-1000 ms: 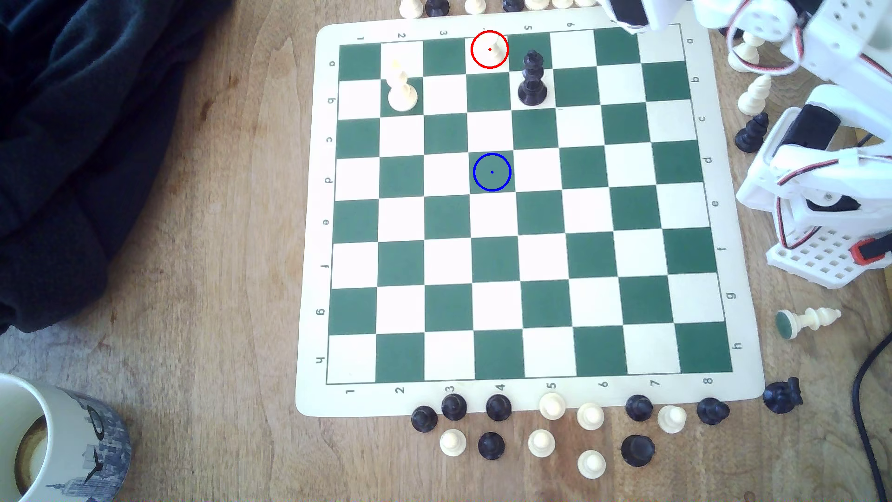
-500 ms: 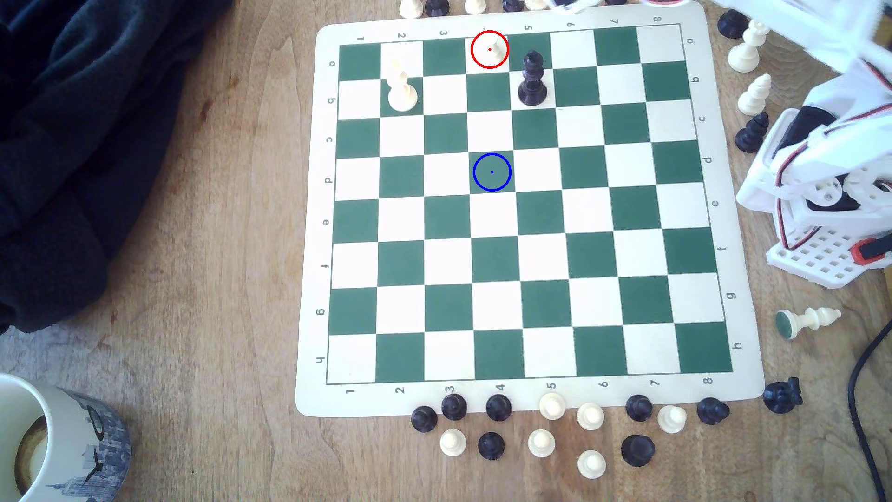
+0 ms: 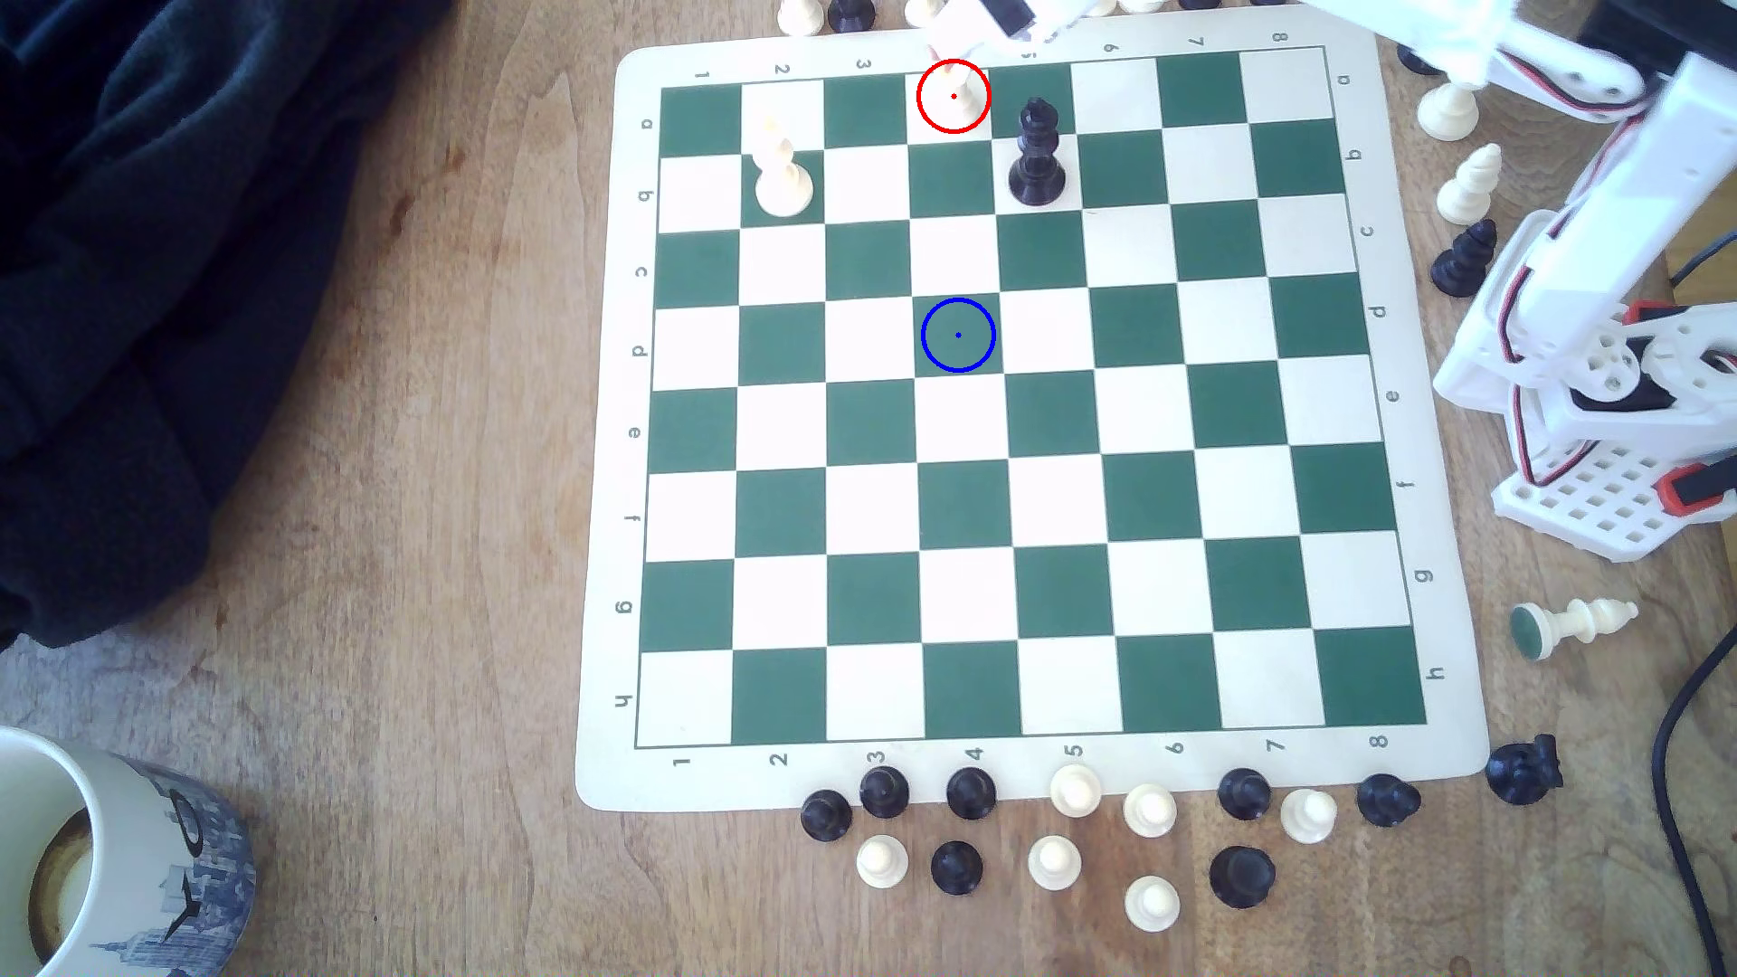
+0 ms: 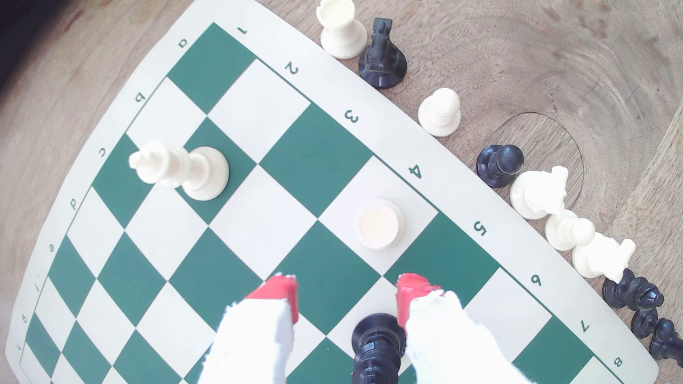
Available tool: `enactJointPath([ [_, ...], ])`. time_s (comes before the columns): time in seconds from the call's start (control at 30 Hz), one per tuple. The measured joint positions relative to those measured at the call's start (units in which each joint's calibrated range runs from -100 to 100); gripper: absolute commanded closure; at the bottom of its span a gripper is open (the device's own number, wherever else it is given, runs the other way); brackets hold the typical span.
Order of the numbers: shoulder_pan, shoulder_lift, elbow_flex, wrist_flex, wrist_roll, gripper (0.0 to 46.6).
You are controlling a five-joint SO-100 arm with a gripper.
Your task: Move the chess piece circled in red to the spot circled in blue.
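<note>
The claw (image 4: 345,286) hangs spread wide, short of the white rook (image 4: 379,223) on its far-row square, black king (image 4: 377,349) beside it.

- The arm (image 3: 1598,169) has swung from the board's corner by column 8, at the exterior view's right, along the far edge.
- Its claw (image 3: 978,28) has come to hang near the cream rook (image 3: 957,89), jaws spread.

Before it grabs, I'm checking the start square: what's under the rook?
The rook stands on a pale edge square in file 4. Its base hides the square's middle; the rest looks bare.
</note>
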Motion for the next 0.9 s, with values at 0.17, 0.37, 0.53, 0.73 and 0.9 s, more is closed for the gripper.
enactJointPath([
  [0.17,0.44,4.27,-0.90,-2.15,-0.93,28.5],
  [0.37,0.96,7.88,-1.08,-4.14,-0.93,29.3],
  [0.53,1.47,10.64,-1.08,-5.26,-0.93,29.1],
  [0.73,1.47,13.15,-2.44,-6.53,-0.93,29.1],
  [0.9,1.47,14.50,-4.25,-6.53,-1.03,29.5],
])
